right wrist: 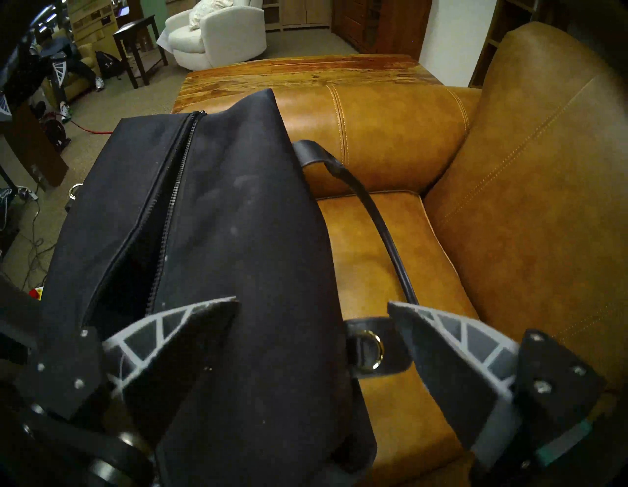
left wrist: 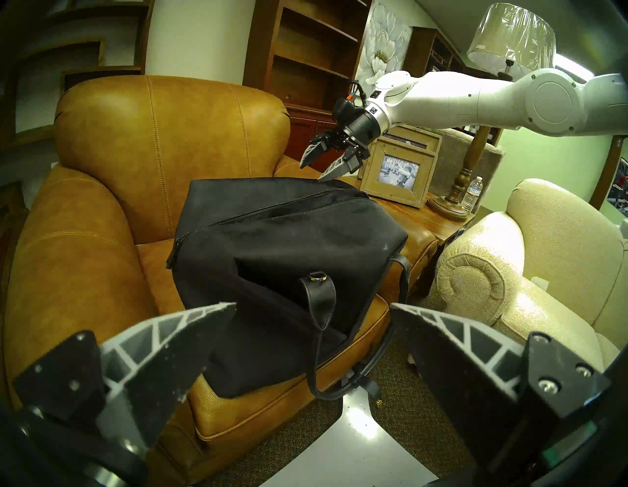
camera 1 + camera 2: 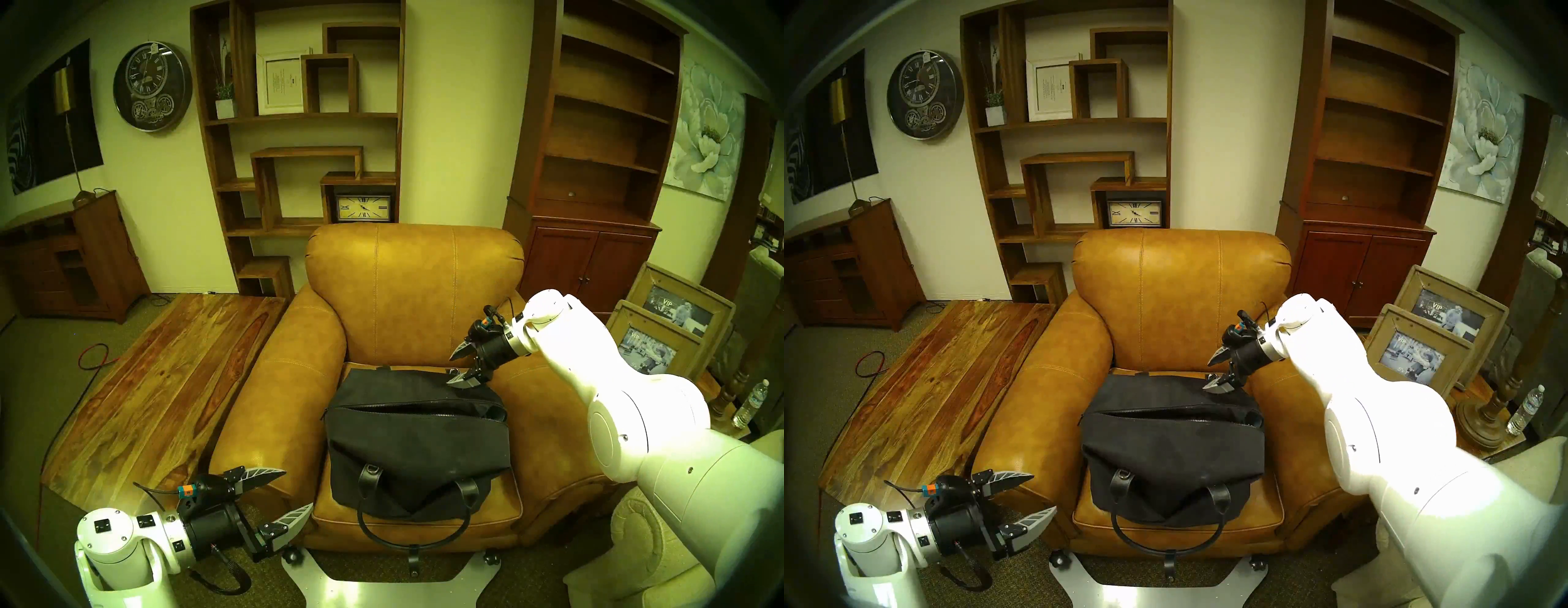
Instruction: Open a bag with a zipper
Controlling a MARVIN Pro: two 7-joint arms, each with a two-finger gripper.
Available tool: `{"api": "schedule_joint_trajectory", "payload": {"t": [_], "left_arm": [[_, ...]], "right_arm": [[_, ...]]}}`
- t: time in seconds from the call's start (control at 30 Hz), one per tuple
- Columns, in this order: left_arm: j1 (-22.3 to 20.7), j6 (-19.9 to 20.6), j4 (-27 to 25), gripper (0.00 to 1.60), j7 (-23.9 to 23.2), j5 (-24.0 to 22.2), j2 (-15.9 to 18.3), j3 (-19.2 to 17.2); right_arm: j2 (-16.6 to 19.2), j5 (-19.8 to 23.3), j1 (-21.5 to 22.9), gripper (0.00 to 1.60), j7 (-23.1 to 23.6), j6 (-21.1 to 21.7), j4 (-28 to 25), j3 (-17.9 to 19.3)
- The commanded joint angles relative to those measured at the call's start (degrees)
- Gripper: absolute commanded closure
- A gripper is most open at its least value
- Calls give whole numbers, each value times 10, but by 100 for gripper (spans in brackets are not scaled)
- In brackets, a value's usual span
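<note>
Fingers (image 3: pixel 460 379) of the right gripper (image 3: pixel 457 366) stand spread wide and hold nothing; the lower one hangs over the far right corner of the bag (image 3: pixel 418 441), and whether it touches the canvas I cannot tell. The black canvas duffel sits on the seat of the tan leather armchair (image 3: pixel 407 276), filling most of the cushion, with one leather loop handle (image 3: pixel 409 524) drooping over the seat's front edge. Along the top the zipper (image 3: pixel 407 405) gapes for most of its length; the right wrist view shows the teeth parted and a dark hollow beneath, closing only toward the far left end. The slider itself I cannot pick out. The left gripper (image 3: pixel 282 494) waits low beside the chair's left arm, its fingers also apart and empty, well away from the bag.

By this look the unzipping is largely done, and the right arm seems to be in the clearing-off stage. What remains, if anything, is to check that the mouth is open enough; widening it would call for pinching one canvas lip near the middle and drawing it sideways without dragging the soft bag across the cushion.
</note>
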Motion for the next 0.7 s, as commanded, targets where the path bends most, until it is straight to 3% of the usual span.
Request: {"api": "schedule_joint_trajectory", "payload": {"t": [0.0,0.67], "left_arm": [[-1,-1,-5,0,0,-2,1,1],[-3,-1,-3,0,0,0,0,1]], "right_arm": [[34,22,-4,0,7,-20,-28,27],[53,80,-48,0,51,-81,-113,104]]}}
